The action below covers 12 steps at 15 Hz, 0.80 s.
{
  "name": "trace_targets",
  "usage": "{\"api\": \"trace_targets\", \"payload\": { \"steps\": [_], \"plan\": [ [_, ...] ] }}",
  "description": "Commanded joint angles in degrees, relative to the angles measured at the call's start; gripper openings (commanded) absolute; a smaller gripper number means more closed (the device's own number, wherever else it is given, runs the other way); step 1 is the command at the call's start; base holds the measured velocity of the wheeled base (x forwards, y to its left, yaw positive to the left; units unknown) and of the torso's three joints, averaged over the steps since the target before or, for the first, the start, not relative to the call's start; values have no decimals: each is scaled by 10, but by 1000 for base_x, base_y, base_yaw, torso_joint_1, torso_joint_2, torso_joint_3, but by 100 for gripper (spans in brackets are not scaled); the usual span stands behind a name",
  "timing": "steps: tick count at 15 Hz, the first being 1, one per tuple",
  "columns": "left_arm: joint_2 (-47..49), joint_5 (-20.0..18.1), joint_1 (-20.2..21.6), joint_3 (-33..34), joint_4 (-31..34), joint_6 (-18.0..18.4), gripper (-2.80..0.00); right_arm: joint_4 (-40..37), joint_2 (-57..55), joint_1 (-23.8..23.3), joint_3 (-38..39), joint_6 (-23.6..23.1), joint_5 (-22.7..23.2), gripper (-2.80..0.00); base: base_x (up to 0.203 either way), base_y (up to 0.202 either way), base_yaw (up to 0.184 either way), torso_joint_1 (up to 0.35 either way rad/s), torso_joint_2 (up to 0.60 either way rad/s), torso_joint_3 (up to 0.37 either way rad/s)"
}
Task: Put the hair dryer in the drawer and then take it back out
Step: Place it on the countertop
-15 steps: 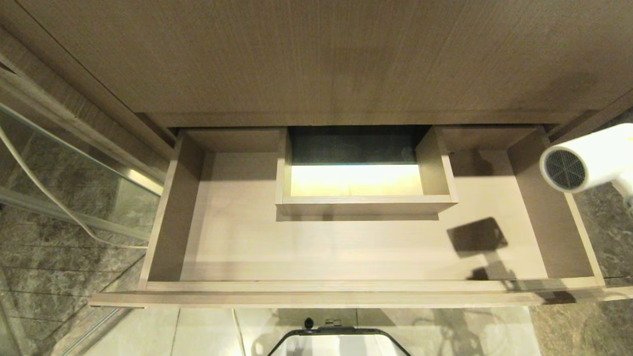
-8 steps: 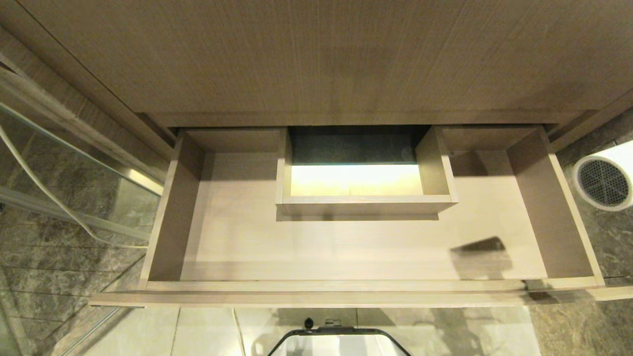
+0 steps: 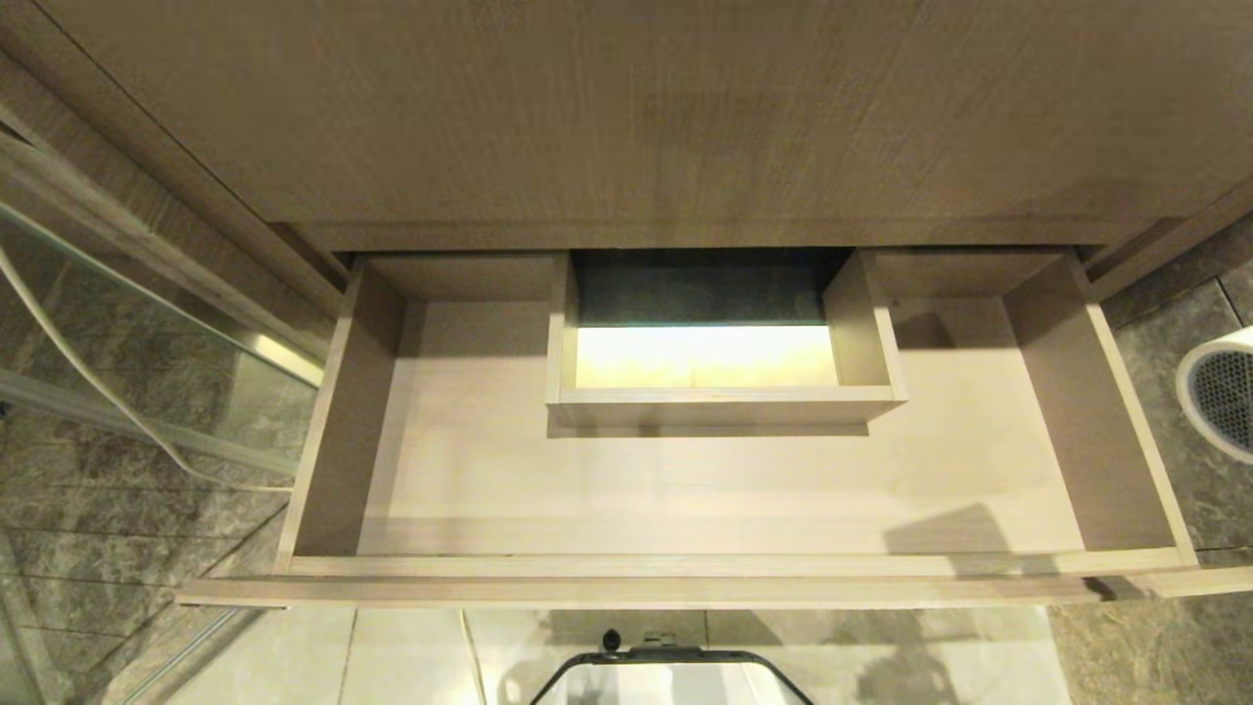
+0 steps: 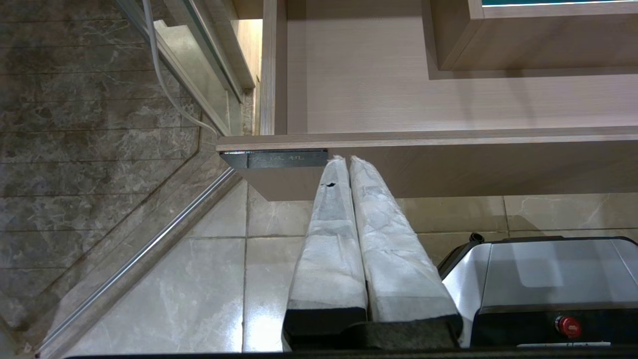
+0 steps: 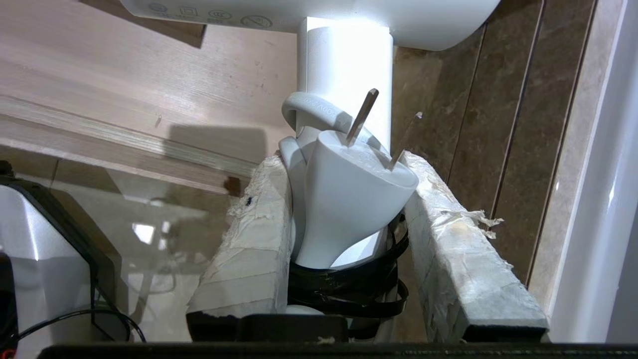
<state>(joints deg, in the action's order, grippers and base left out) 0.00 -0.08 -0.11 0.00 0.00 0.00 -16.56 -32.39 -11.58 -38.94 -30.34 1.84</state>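
Hair dryer (image 3: pixel 1221 403) is hanging at three o'clock, outside the empty drawer (image 3: pixel 685 578), with the right gripper (image 5: pixel 344 209) clamping its handle and bundled cord; clearing the wall is advisable. Left gripper (image 4: pixel 349 164) is sitting closed.

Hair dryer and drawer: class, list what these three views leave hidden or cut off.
- Hair dryer: head view's edge cuts off all but its grille; right wrist view's edge crops its barrel.
- Right pincer: outside the head view.
- Drawer: front face unseen in the head view.
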Motion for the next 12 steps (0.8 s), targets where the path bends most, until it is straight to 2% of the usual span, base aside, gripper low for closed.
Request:
{"api": "trace_targets", "payload": {
  "steps": [1,8,12],
  "plan": [
    [0,0,0,1,0,0,-280,-1,28,3,7,-2,1,-280,0,0,0,0,0,0],
    [0,0,0,1,0,0,-280,-15,24,8,0,-3,4,-280,0,0,-7,0,0,0],
    [0,0,0,1,0,0,-280,-18,27,9,3,-3,3,-280,-1,5,-143,1,3,2]
  ]
}}
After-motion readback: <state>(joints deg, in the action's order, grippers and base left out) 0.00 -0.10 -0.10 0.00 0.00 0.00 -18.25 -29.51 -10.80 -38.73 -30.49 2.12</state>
